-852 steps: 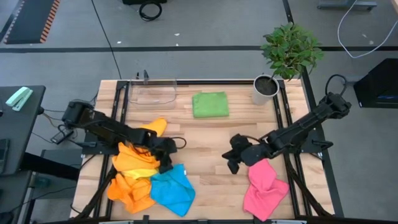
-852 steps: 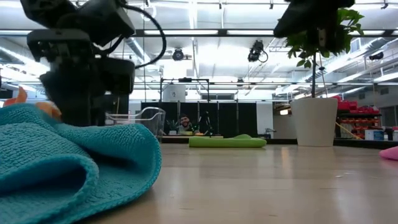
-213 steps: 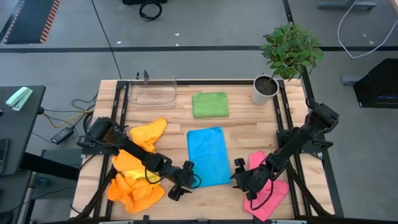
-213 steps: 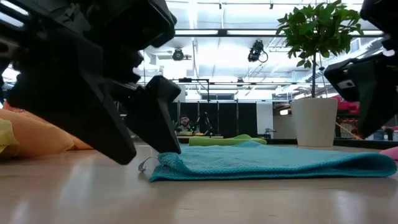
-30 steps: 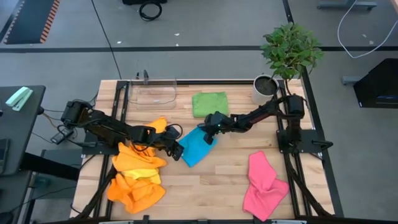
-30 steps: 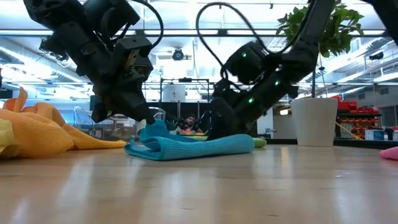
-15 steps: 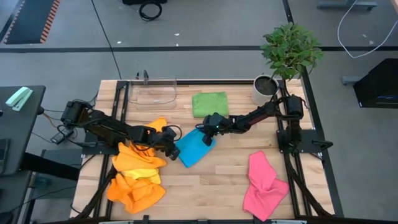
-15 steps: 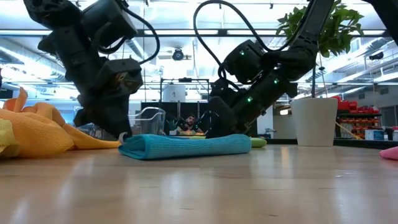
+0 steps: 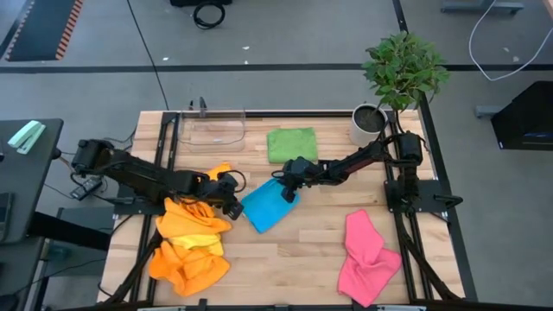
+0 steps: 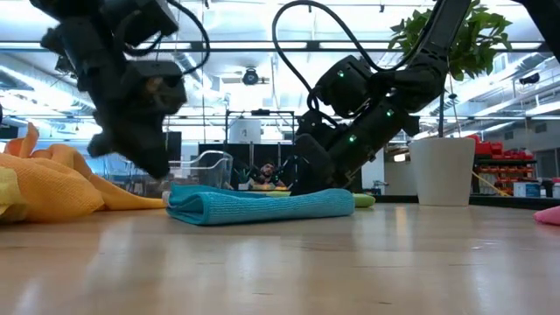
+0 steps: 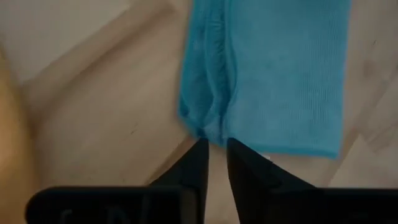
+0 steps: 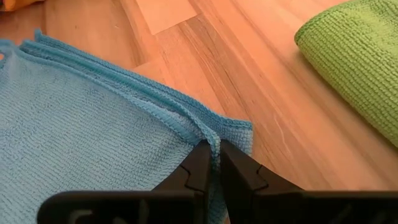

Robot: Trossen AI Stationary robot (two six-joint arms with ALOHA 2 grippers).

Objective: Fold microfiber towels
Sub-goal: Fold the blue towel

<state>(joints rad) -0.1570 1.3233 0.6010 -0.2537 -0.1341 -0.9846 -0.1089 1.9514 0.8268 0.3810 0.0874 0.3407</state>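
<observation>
The blue towel (image 9: 268,207) lies folded into a broad rectangle on the table's middle, flat in the low view (image 10: 262,206). My right gripper (image 9: 288,192) is at its far right end, shut on its edge (image 12: 214,152). My left gripper (image 9: 233,207) hovers just off the towel's near left end, raised above the table (image 10: 157,171). Its fingers (image 11: 216,149) stand a narrow gap apart with nothing between them. A green towel (image 9: 292,144) lies folded farther back. Orange and yellow towels (image 9: 186,238) are heaped at the left, and a pink one (image 9: 367,255) lies crumpled at the near right. My right gripper pinches the blue towel's stacked edges (image 12: 198,132) between its two fingers, near the corner at the towel's far right end. Several layers show at that edge. The fingers slant down from the table's right. The towel lies flat on the table.
A clear plastic tray (image 9: 212,128) stands at the far left. A potted plant (image 9: 369,123) stands at the far right, seen behind the right arm in the low view (image 10: 442,171). Bare wood lies between the blue and pink towels.
My left gripper has let go of the blue towel's left end and drawn back toward the table's left edge and up. That end, held raised a second ago, now lies flat on the table. The end in my right gripper has stayed in place.
</observation>
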